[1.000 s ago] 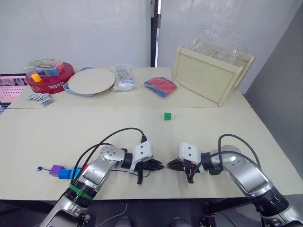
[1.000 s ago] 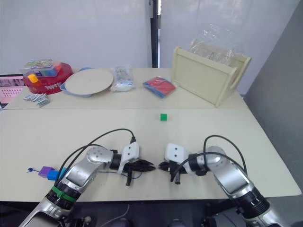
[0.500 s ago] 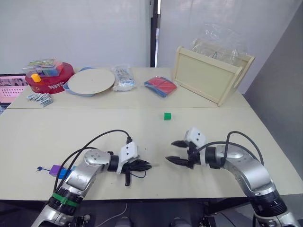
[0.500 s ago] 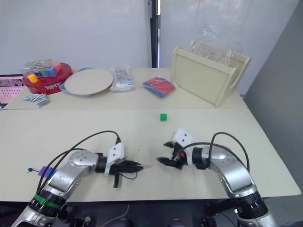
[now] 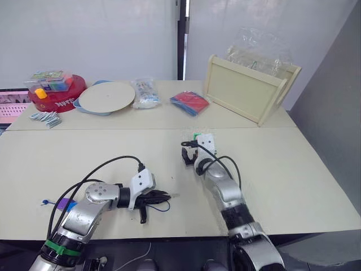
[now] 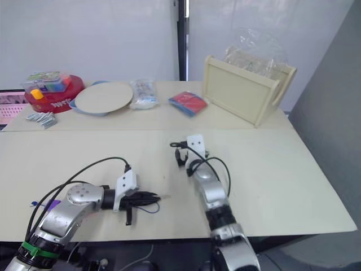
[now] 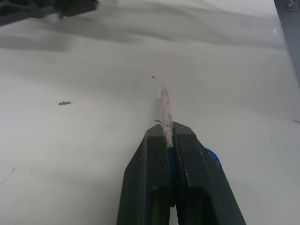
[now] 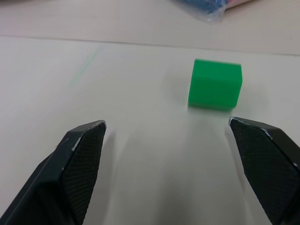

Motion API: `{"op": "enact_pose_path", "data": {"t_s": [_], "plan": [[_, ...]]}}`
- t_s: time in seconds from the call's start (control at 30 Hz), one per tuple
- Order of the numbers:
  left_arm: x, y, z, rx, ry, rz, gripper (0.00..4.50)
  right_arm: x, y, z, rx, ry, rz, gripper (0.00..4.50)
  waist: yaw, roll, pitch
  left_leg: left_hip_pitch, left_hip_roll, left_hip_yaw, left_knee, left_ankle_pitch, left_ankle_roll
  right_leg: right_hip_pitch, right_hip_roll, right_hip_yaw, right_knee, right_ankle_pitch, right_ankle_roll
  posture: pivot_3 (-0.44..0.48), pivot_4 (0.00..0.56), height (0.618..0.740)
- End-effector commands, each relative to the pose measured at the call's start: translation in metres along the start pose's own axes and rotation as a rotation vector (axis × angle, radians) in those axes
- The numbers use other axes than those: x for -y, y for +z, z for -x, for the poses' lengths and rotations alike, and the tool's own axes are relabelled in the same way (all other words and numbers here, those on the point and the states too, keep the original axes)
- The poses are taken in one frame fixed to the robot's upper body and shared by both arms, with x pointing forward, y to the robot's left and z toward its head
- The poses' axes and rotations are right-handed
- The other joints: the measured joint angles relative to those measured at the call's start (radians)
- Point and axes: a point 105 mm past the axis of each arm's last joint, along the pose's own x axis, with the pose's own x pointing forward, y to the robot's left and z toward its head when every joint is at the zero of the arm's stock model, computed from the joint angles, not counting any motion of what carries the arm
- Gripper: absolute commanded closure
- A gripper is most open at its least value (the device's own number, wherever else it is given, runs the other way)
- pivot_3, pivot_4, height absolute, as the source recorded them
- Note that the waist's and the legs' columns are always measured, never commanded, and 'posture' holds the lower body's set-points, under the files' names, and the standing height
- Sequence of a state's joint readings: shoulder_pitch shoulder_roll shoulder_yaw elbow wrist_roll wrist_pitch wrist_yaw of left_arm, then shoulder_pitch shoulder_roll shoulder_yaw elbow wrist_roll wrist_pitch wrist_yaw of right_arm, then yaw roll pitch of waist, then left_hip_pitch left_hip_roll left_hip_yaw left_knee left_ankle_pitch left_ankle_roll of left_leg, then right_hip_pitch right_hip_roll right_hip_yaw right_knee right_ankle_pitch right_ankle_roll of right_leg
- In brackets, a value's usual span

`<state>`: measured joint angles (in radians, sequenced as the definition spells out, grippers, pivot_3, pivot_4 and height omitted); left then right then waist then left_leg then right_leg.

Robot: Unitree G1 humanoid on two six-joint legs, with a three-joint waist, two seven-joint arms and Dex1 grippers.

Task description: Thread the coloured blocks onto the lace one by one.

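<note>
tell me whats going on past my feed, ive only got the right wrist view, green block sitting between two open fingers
Observer: The left gripper is shut on the lace, with the pale stiff tip poking out ahead of the fingers.
Operator: where is that arm relative to the block
Observer: It rests low on the near part of the table, toward the robot's left, well apart from the green block; the right gripper is stretched forward to the block.
Operator: any blocks on the lace already
Observer: A purple block sits at the near left by the left arm, with a bit of blue beside it. I cannot tell if they are threaded.
</note>
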<state>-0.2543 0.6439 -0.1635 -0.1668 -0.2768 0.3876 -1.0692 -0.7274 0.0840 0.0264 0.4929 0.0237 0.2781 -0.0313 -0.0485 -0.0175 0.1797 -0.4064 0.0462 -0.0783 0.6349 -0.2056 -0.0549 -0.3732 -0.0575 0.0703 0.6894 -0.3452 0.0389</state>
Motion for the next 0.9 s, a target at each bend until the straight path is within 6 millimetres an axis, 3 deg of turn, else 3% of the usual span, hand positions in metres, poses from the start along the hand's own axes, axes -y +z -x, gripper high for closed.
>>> {"op": "enact_pose_path", "data": {"t_s": [0.03,0.27,0.4,0.53,0.63,0.73,0.9], "plan": [[-0.001,0.007,0.007,0.013,0.024,-0.029,4.50,0.002,0.019,-0.018,0.066,-0.079,-0.004,0.06,-0.003,0.000,0.000,0.000,0.000,0.000,0.000,0.000,0.000,0.000,0.000,0.000,0.000,0.000,0.000,0.000,0.150,0.740],[-0.002,0.008,0.009,0.013,0.035,-0.029,4.50,-0.006,0.036,-0.035,0.096,-0.125,-0.030,0.06,-0.025,0.000,0.000,0.001,0.000,0.000,-0.005,0.001,-0.001,-0.004,0.000,0.000,0.005,0.000,0.000,0.000,0.150,0.740],[-0.001,0.008,0.010,0.013,0.041,-0.027,4.50,-0.018,0.033,-0.037,0.082,-0.080,-0.020,0.06,-0.029,0.000,0.000,0.000,0.000,0.001,-0.006,0.002,-0.003,-0.007,0.000,0.001,0.009,0.000,0.000,0.000,0.150,0.740],[-0.001,0.008,0.010,0.013,0.046,-0.027,4.50,-0.019,0.022,-0.038,0.047,-0.035,0.000,1.16,-0.036,0.000,0.000,-0.001,0.000,0.001,-0.007,0.003,-0.005,-0.009,0.000,0.001,0.010,0.000,0.000,0.000,0.150,0.740],[-0.001,0.008,0.010,0.014,0.048,-0.027,4.50,-0.013,0.016,-0.037,0.033,-0.022,0.000,2.41,-0.040,0.000,0.000,-0.001,0.000,0.001,-0.007,0.004,-0.006,-0.010,0.000,0.001,0.010,0.000,0.000,0.000,0.150,0.740],[-0.001,0.009,0.009,0.018,0.047,-0.024,4.50,-0.005,0.014,-0.037,0.038,-0.018,-0.002,3.34,-0.045,0.000,0.000,-0.001,0.000,0.001,-0.008,0.004,-0.006,-0.010,0.000,0.001,0.010,0.000,0.000,0.000,0.150,0.740],[-0.001,0.009,0.008,0.019,0.043,-0.023,4.50,-0.004,0.017,-0.037,0.065,0.001,-0.009,3.35,-0.049,0.000,0.000,-0.001,0.000,0.001,-0.008,0.004,-0.006,-0.010,0.000,0.001,0.010,0.000,0.000,0.000,0.150,0.740]]}}
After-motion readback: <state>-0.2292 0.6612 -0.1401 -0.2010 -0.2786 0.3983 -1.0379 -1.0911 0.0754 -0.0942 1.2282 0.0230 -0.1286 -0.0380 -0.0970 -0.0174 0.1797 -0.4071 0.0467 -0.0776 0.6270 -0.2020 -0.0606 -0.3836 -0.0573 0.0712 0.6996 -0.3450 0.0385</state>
